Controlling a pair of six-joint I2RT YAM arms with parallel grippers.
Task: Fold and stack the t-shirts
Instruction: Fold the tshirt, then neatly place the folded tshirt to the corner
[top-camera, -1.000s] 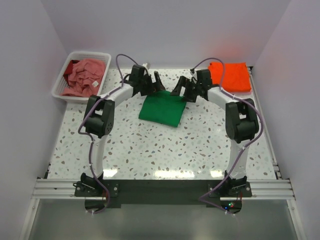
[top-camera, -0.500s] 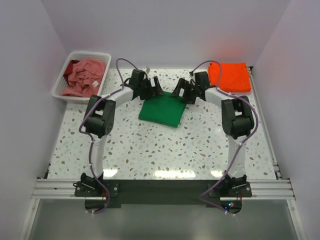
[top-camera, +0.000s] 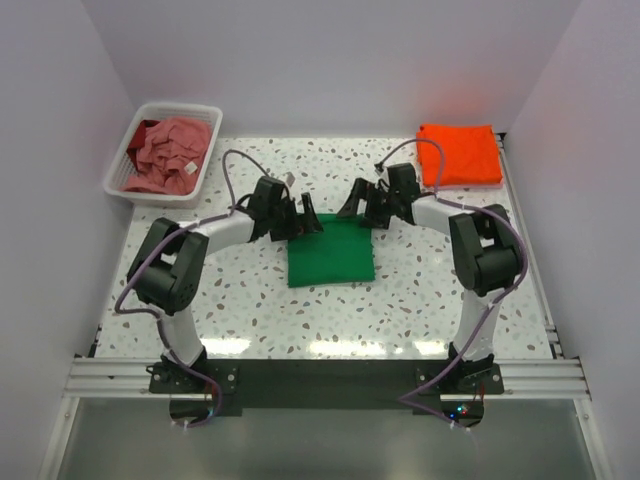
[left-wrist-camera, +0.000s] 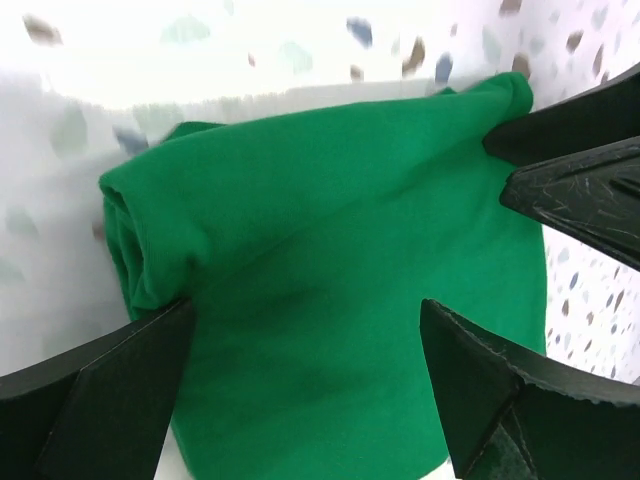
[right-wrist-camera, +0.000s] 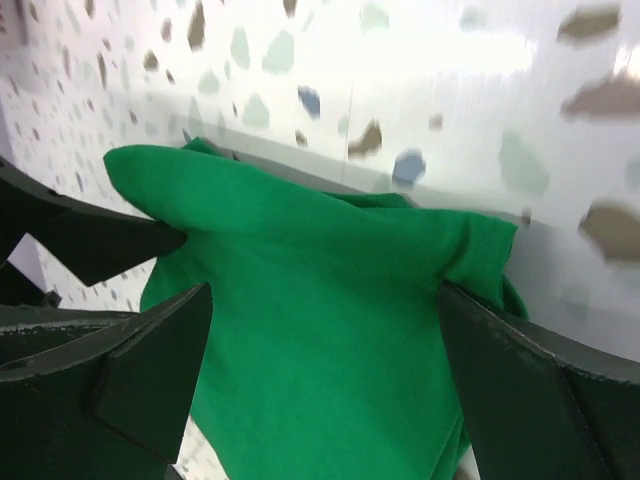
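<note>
Dragging the folded green t-shirt nearer and square for stacking, the left hand and right hand are staying wide open, empty.

Folded tee ctr, 2nd tee far R (3rd tee in basket, L).

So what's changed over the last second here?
The green t-shirt slid toward the arms' bases and turned to lie square. Both arms drew back with it, the left gripper and right gripper open at its far corners. The orange t-shirt and the pink t-shirt in the basket stayed put.
</note>
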